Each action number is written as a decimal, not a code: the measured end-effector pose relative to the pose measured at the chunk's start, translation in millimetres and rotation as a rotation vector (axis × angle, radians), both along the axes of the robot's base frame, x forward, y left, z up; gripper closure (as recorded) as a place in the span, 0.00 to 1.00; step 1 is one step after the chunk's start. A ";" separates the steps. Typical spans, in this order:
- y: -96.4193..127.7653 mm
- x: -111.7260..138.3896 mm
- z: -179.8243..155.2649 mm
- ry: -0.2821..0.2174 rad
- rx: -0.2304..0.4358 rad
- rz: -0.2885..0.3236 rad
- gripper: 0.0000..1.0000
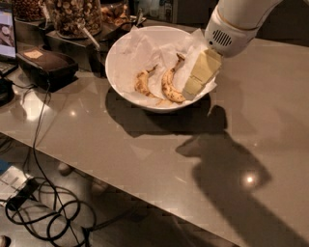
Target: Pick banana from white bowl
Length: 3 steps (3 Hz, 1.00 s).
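The white bowl [112,79] stands on the grey table, lined with crumpled white paper. Two bananas lie in it. The banana [170,86] is the longer, curved, brown-speckled one on the right, with its dark stem pointing away. The shorter, stubby banana [142,83] lies just left of it. My gripper [195,79], with cream-coloured fingers under a white wrist, hangs over the bowl's right side. Its tips are right beside the banana's right edge, well above the paper. The gripper holds nothing that I can see.
Glass jars of snacks [72,14] with scoops stand behind the bowl on the left. A black box [46,65] sits at the table's left. A screen [6,29] shows at the far left. Cables [43,212] lie on the floor below the table's front edge.
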<state>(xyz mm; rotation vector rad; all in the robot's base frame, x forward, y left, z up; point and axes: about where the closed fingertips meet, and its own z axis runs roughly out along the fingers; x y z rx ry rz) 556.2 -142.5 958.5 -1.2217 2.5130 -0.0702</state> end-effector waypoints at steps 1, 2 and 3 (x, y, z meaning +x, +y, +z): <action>0.5 -0.1 0.7 -0.001 0.009 -0.022 0.00; 11.2 4.8 -4.5 0.011 0.049 0.005 0.00; 25.1 16.1 -11.0 0.056 0.080 0.019 0.00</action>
